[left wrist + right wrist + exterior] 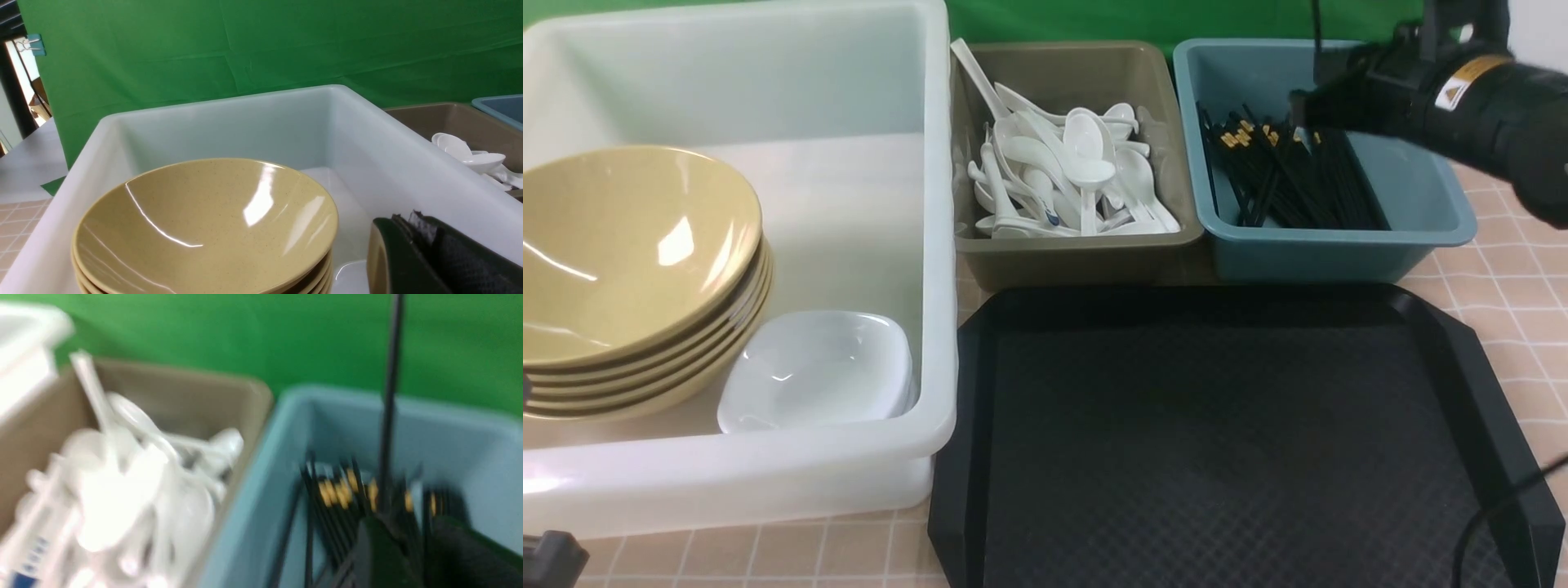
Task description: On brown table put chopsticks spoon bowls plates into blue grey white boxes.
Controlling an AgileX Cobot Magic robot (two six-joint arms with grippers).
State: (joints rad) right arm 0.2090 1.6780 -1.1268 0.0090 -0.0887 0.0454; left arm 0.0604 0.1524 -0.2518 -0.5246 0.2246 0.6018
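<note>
Chopsticks (1286, 184) are heaped lengthwise in the blue bin (1413, 192), gold bands toward 12 o'clock. The grey bin (1078, 253) of spoons (1070, 175) is set at 9 o'clock. One stick (390, 400) stands upright at the right gripper (408, 547), whose grip cannot be told; the left gripper (412, 245) is closed, empty.

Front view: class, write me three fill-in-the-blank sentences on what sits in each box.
1. The stacked yellow bowls sit in the ____ box.
2. The white spoons are piled in the ____ box.
3. The blue box holds the black ____.
4. Beside the bowls lies a small white ____.

Missing words: white; grey; chopsticks; plate
</note>
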